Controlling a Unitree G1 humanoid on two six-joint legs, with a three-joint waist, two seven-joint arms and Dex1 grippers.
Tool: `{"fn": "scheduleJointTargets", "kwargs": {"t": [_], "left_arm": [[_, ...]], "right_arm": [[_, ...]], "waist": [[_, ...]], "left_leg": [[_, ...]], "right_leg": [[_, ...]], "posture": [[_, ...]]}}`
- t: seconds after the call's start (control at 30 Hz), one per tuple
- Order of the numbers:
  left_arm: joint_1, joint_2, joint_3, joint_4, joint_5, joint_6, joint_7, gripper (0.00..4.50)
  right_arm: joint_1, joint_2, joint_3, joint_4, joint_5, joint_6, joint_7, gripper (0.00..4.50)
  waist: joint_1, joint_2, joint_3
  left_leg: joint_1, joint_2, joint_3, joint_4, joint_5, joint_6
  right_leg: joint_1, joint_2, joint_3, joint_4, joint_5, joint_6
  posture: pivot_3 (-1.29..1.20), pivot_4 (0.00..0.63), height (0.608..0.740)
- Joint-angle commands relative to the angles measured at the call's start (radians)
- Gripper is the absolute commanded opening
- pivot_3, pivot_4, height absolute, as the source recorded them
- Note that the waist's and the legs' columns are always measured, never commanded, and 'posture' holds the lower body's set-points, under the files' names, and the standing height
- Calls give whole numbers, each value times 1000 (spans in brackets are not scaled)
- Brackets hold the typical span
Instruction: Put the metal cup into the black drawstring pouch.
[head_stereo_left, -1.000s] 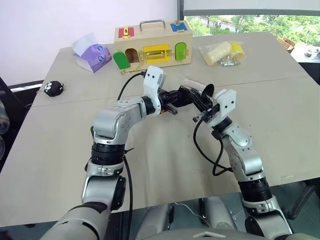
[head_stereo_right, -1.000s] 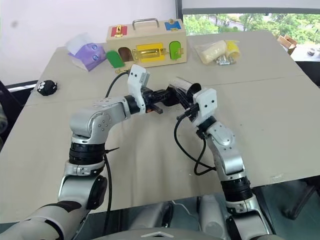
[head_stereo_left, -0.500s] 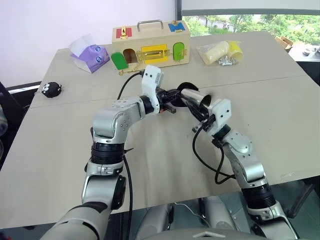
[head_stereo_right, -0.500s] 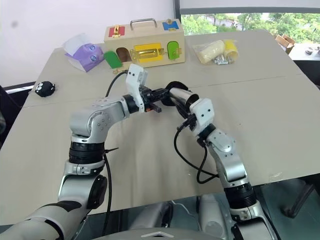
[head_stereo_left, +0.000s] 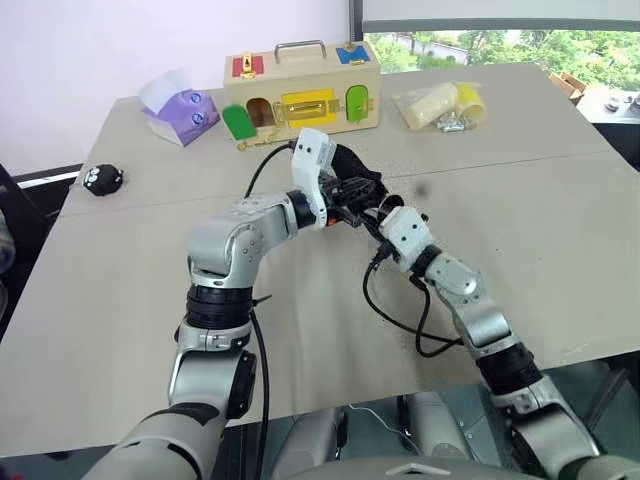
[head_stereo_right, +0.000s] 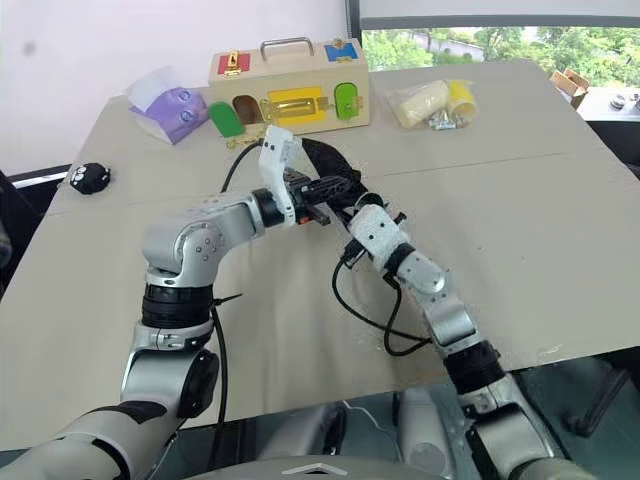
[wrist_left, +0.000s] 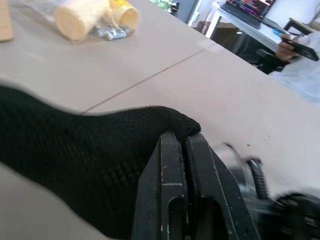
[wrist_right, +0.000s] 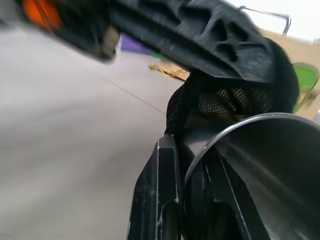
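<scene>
Down and inward swings the right gripper (wrist_right: 192, 200), pinching the metal cup (wrist_right: 260, 165) at the black drawstring pouch (wrist_left: 75, 165), whose rim the left gripper (wrist_left: 181, 165) clamps taut; push straight in, mouth kept wide.

From my seat the metal cup (wrist_right: 260, 165) was mostly hidden: its body ran off the right wrist picture's edge, and in the head views I couldn't pick it out behind the black drawstring pouch (head_stereo_left: 352, 170). The pouch's cord and toggle were nowhere I could make out. The right gripper (wrist_right: 192, 200) had its fingertips buried at the cup's rim. The left gripper (wrist_left: 182, 150) showed blurred. A person's hand (wrist_left: 289, 44) at the far desk held a phone.
</scene>
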Motion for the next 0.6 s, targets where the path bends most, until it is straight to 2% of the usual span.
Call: {"fn": "scheduleJointTargets", "kwargs": {"t": [0.03, 0.27, 0.37, 0.47, 0.6], "left_arm": [[-11, 0, 1, -55, -29, -5, -9, 0], [-12, -7, -4, -59, -35, -6, -3, 0], [-9, -8, -3, -65, -37, -5, 1, 0], [2, -8, 1, -80, -42, -2, 7, 0], [16, -13, 5, -95, -46, -1, 19, 0]], "right_arm": [[-102, -84, 94, 114, -203, -136, -14, 49], [-252, -147, 191, 292, -374, -272, -8, 49], [-278, -146, 202, 340, -394, -299, -7, 49], [-235, -58, 64, 344, -179, -236, 12, 49], [-184, 111, -181, 307, 193, -102, 35, 49]], "waist": [[0, 0, 0], [-3, 0, 0], [-1, -1, 0], [-2, -1, -1], [-5, -1, -1]], "left_leg": [[0, 0, 0, 0, 0, 0], [0, 1, 1, 0, 0, 0], [0, 0, 1, 0, 0, 0], [0, 1, 1, 0, 0, 0], [0, 2, 1, 0, 0, 0]], "right_leg": [[0, 0, 0, 0, 0, 0], [-1, 0, 2, 0, 0, 0], [-1, 0, 1, 0, 0, 0], [-1, 0, 1, -1, 0, 0], [-1, 0, 2, -1, 0, 0]], "posture": [[0, 150, 710], [0, 150, 710], [0, 150, 710], [0, 150, 710], [0, 150, 710]]}}
